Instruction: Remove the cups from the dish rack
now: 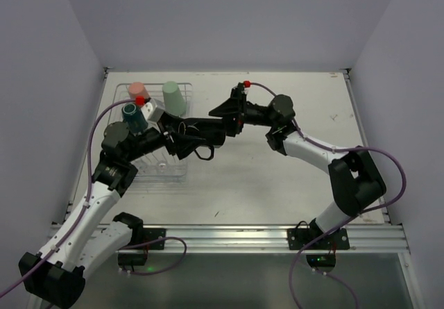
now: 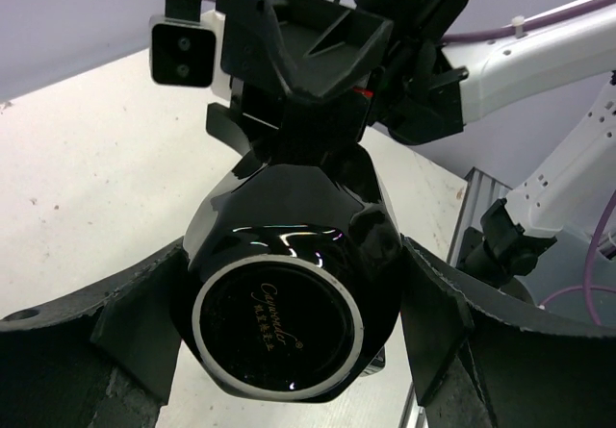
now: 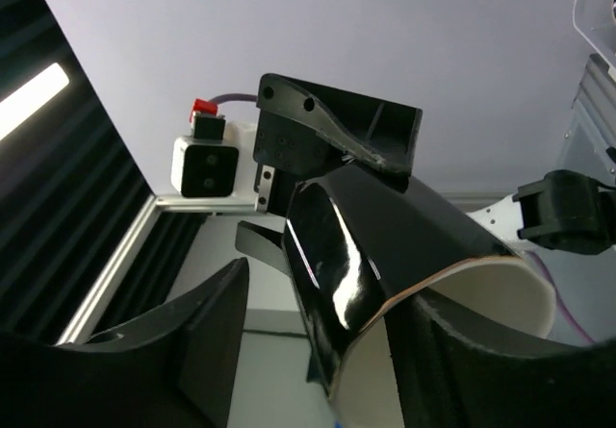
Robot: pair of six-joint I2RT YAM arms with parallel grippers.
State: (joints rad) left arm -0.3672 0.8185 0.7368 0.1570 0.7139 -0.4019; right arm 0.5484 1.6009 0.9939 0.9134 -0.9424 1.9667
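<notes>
Mid-air handover, by the look of it. Glossy black ceramic mug [image 2: 279, 337] clamped between the two fingers of the left gripper [image 2: 289, 298], one pad pressed to each side of the wall, base turned back toward that wrist. Beyond those fingertips, at the mug's far end, the right gripper [image 3: 337, 298] straddling the pale-lined rim. In the right wrist view, a sliver of light between one right finger [image 3: 183, 341] and the mug wall; the other finger lost against the rim. That second grip, then, is not made yet.

To do it well:
- Hold the left clamp firm until both right fingers sit flush on the wall, no light between finger and glaze.
- Seat the right fingers deep past the rim rather than on the lip alone; slick glaze, likely to slide under a shallow pinch.
- Only then spread the left fingers wide and draw straight back, away from the base, so no pad drags the mug askew.
- Carry level to bare white tabletop [image 1: 277, 184] on the right fingers' own side.

Well behind the left fingertips, under that forearm: low white wire dish rack [image 1: 166, 176], with a salmon-pink tumbler [image 1: 137, 89], a mint-green tumbler [image 1: 173, 98] and a dark teal tumbler [image 1: 133, 117] not yet unloaded.
</notes>
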